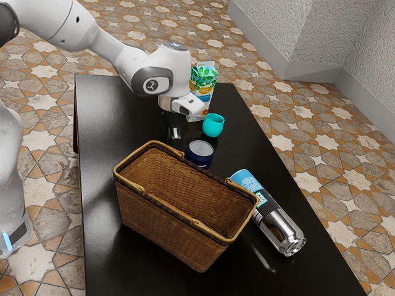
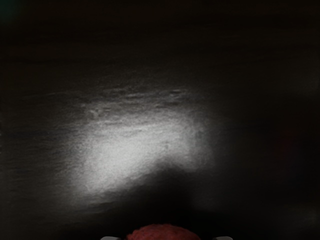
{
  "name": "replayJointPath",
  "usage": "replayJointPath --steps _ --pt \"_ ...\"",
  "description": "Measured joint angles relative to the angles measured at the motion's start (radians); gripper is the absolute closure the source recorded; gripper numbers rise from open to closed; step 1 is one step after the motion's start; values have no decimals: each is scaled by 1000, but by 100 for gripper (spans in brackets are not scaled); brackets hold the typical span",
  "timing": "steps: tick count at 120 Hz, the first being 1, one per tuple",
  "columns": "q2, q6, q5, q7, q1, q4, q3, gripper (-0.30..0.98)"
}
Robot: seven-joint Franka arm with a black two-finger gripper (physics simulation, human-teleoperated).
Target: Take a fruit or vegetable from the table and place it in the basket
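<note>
In the exterior view my gripper (image 1: 174, 132) points down low over the table, beyond the basket. The brown wicker basket (image 1: 166, 217) stands upright with its handles folded down at the rim. At the wrist view's lower edge is the top of a red, rounded fruit or vegetable (image 2: 163, 233). My gripper (image 2: 167, 238) has one fingertip on each side of it, with a dark gap on both sides, so it is open around the red thing. The lower part of the red thing is hidden.
The dark table (image 1: 102, 185) also holds a dark blue can (image 1: 200, 150) close behind the basket, a turquoise cup (image 1: 213, 125), and a carton (image 1: 203, 80) beside my hand. A silver and blue bottle (image 1: 274, 219) lies against the basket's side at the exterior view's right.
</note>
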Motion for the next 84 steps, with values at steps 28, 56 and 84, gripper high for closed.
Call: replayJointPath --steps 28,56,84 --pt "-42 2 27 -15 -9 35 -3 55" --pt "-122 -10 93 -29 -49 134 -5 56" --pt "-142 -43 137 -32 -58 275 -75 52"
